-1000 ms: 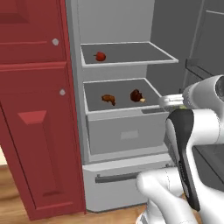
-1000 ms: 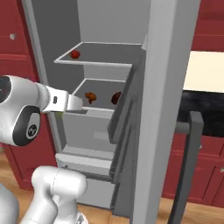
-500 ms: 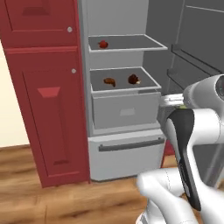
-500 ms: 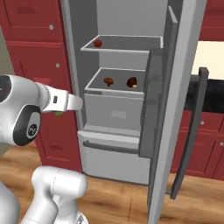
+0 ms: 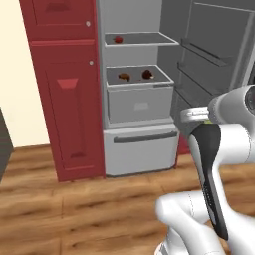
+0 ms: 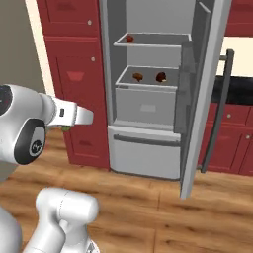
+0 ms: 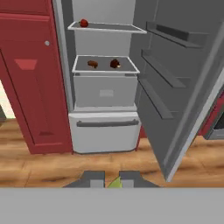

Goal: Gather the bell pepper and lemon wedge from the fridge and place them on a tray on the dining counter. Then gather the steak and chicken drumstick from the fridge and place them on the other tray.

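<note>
Red cabinets flank the open fridge (image 5: pixel 139 99), where the bell pepper (image 7: pixel 83 22) sits at the upper shelf's left edge and two meat pieces (image 7: pixel 103 64) lie on the lower shelf. My gripper (image 7: pixel 112 180) is pinched narrow on the lemon wedge (image 7: pixel 114 184); so small a bite could let it slip as the base drives

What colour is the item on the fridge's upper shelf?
Red; the item on the upper shelf shows best in the hand view.

Matt grey fridge (image 5: pixel 141 104); glossy red cabinet (image 5: pixel 69 94), wood-plank floor (image 5: pixel 74 209)
</note>
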